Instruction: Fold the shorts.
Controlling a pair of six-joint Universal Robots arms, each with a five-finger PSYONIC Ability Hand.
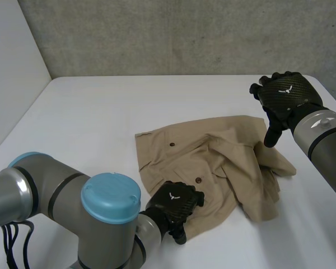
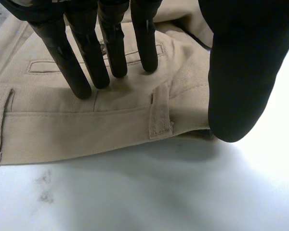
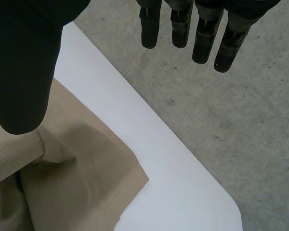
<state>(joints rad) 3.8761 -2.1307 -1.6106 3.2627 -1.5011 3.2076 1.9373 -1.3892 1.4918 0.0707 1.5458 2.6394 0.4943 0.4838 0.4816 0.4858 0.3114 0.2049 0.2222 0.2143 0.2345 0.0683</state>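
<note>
Now left hand (image 1: 173, 203) flat on shorts (image 1: 213, 159) near edge; right hand (image 1: 285, 95) spread, empty.

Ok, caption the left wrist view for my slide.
Left robot hand rests straight fingers on khaki shorts at the waistband.

There's the white table (image 1: 89, 123), spread wide, one rounded corner (image 3: 207, 192) in sight on its right side; on it lie the tan shorts (image 1: 213, 162), right of the middle and toward the near edge; their left half sits fairly flat, two dark buttons (image 1: 172, 144) facing up; the right half is bunched, cloth heaped over itself in loose folds, a flap trailing out to the right; the waistband (image 2: 77, 125) runs along the near side, flat against the tabletop, a belt loop (image 2: 160, 113) stitched across it; just beside that band, a faint grey smudge (image 2: 44, 187) marks the white surface.
</note>
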